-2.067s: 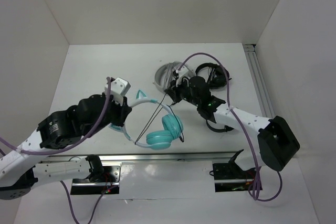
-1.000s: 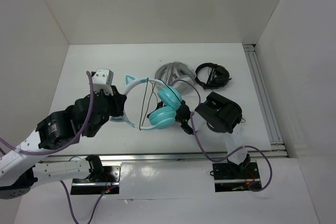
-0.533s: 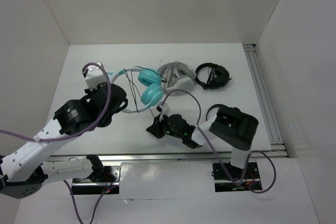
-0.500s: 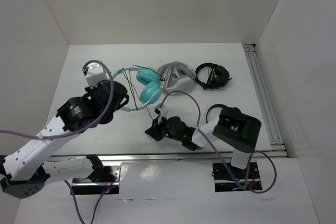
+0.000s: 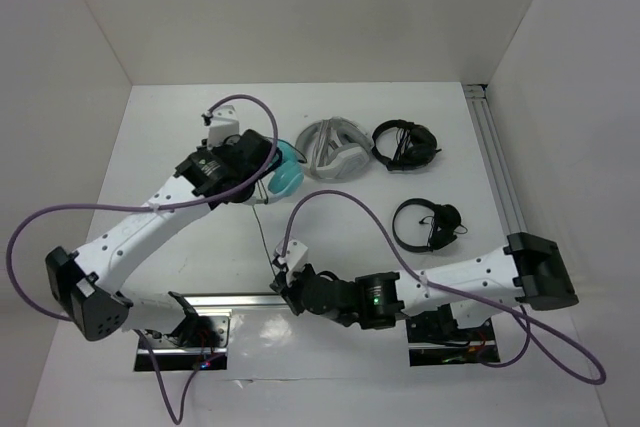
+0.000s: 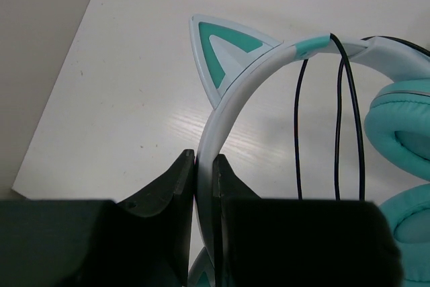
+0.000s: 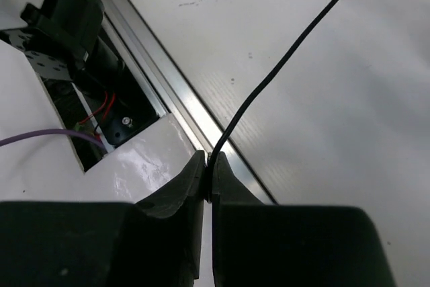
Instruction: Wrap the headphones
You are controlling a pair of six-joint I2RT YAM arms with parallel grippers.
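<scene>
The teal headphones (image 5: 286, 173) sit at the back left of the table, mostly hidden under my left gripper (image 5: 262, 175). In the left wrist view that gripper (image 6: 203, 159) is shut on the whitish headband (image 6: 232, 102), just below a pointed cat ear (image 6: 225, 52). The thin black cable (image 6: 338, 105) loops over the band beside the teal ear cups (image 6: 403, 132). From the headphones the cable (image 5: 262, 237) runs down to my right gripper (image 5: 281, 273) at the near edge. The right gripper (image 7: 207, 159) is shut on the cable (image 7: 289, 52), which stretches up and right.
A grey-white strapped headset (image 5: 330, 147) and black headphones (image 5: 405, 142) lie at the back. Another black pair (image 5: 428, 224) lies right of centre. A metal rail (image 7: 154, 78) runs along the near edge, and another rail (image 5: 497, 177) along the right side.
My left gripper has carried the headphones back and to the left. My right gripper has swung down and left to the near edge, drawing the cable out long.
</scene>
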